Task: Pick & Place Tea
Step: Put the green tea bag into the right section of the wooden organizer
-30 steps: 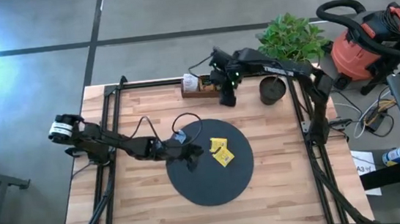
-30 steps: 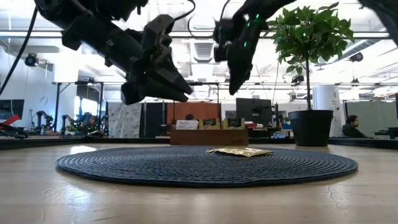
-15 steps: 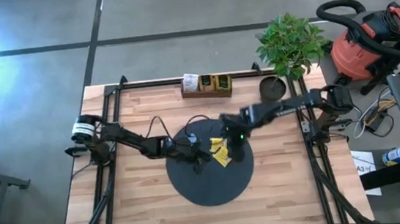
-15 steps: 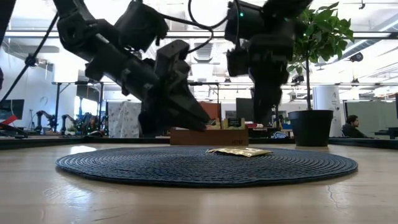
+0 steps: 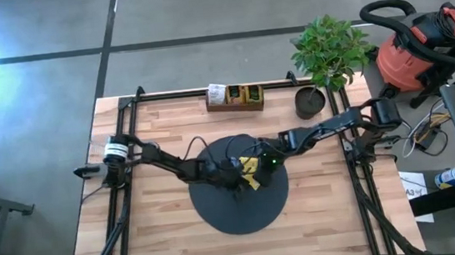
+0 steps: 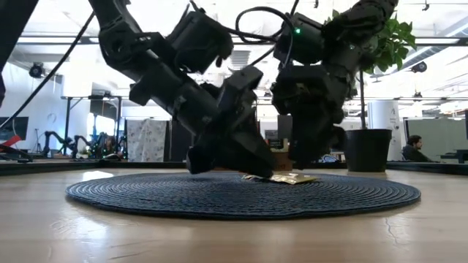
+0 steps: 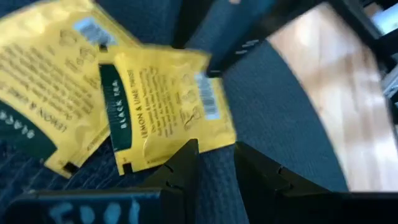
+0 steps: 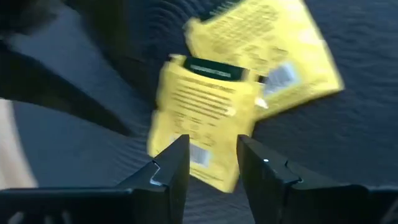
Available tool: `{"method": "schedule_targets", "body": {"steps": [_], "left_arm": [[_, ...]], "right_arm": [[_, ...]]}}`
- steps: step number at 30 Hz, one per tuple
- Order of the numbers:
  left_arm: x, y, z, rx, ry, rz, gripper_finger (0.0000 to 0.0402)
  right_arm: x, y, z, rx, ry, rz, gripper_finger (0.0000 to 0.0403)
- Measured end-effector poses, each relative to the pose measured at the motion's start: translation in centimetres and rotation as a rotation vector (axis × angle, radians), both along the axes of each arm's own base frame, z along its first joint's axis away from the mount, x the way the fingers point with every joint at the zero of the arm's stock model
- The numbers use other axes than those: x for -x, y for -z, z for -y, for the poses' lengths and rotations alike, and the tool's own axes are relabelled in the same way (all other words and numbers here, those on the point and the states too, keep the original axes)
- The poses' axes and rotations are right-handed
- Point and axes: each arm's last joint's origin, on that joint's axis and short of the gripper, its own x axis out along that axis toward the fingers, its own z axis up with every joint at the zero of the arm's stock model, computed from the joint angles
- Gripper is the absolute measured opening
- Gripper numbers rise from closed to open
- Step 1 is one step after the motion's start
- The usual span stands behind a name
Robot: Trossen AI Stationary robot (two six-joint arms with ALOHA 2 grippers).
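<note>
Both grippers' jaws part-open, empty, left gripper (image 5: 237, 179) & right gripper (image 5: 265, 167) just over yellow tea packets (image 5: 251, 172) (black disc (image 5: 219, 212)).

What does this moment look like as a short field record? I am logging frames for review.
surface: black disc on the wooden table
tea: two yellow packets overlapping on the disc
left gripper: low over the disc, fingers parted, at the packets' edge
right gripper: opposite side of the packets, fingers parted, holding nothing
tray: at the table's far edge

Right gripper (image 5: 263, 165) swung from tray to tea packets (image 5: 252, 172), left gripper (image 5: 237, 179) closer
</note>
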Motion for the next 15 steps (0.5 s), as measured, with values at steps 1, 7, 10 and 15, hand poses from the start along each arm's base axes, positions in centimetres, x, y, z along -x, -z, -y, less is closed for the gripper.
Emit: {"method": "schedule_targets", "body": {"steps": [1,7,10,15], "left_arm": [[-0.1,0.3,0.0,-0.001,-0.001,-0.012,0.0098],[-0.9,0.6,0.1,0.001,-0.003,-0.016,0.0098],[-1.0,0.7,0.0,0.000,-0.004,-0.019,0.0098],[-0.7,0.7,0.0,-0.011,-0.001,-0.049,0.0098]], "right_arm": [[-0.2,0.1,-0.1,-0.020,0.001,0.012,0.0132],[-0.7,0.9,-0.3,-0.089,0.003,0.022,0.0127],[-0.8,1.1,-0.6,-0.106,-0.055,0.034,0.0121],[-1.0,-0.7,-0.9,-0.107,-0.095,0.091,0.0110]]}}
